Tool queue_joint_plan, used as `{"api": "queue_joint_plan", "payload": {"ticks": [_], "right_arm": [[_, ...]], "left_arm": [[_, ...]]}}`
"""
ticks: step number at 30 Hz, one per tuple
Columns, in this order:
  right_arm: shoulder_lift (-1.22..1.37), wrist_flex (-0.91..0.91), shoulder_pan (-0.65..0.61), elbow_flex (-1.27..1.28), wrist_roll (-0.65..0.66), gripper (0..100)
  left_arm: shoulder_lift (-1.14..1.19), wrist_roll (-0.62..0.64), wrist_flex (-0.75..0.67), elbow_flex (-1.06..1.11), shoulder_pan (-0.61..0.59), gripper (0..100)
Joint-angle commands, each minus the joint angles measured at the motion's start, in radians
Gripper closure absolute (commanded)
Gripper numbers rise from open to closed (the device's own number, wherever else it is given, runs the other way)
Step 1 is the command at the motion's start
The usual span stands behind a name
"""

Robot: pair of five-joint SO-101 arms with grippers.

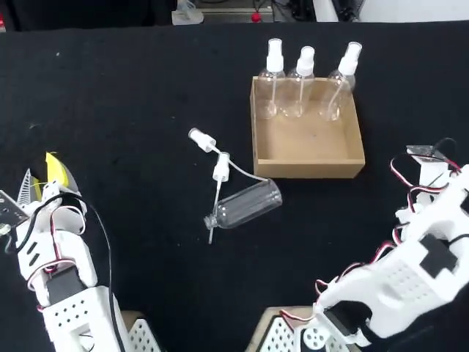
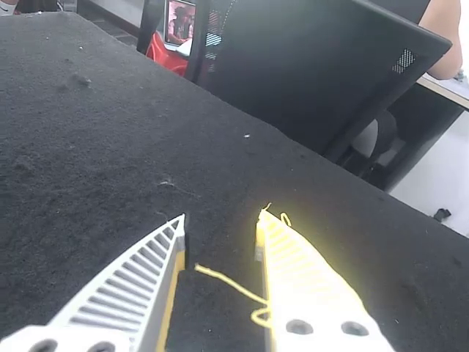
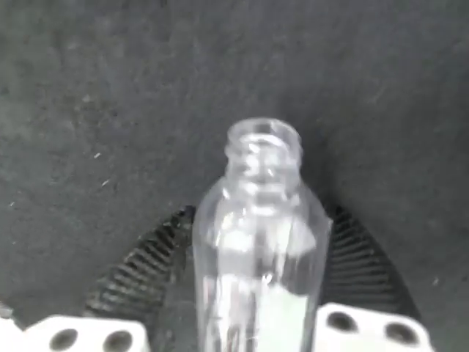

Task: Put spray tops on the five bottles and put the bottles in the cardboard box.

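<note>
Well, nearest me the right gripper (image 3: 261,220) is open round an uncapped bottle (image 3: 256,264), whose open neck points away from the wrist. The left gripper (image 1: 47,176) sits at the near left, parted and empty. On the black surface (image 1: 117,95) between the arms, a second clear bottle (image 1: 248,204) lies on its side, neck toward the near left. The nearer spray top (image 1: 220,169) lies with its tube running near-to-far past that neck, and the farther spray top (image 1: 201,138) is just beyond. I'd judge both tops lie left of the right gripper's bottle, closer to the left arm. Farthest, the cardboard box (image 1: 308,167) holds three topped bottles (image 1: 300,84) along its far wall.
</note>
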Motion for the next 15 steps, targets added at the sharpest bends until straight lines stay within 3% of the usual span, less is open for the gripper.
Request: {"api": "queue_joint_plan", "payload": {"ticks": [1,15], "right_arm": [[0.002,-0.021,0.031,-0.082,0.008,76.5],[0.001,0.204,0.018,-0.246,0.009,75.9]], "left_arm": [[-0.014,0.009,-0.014,0.024,-0.012,84],[-0.014,0.009,-0.014,0.024,-0.010,84]]}}
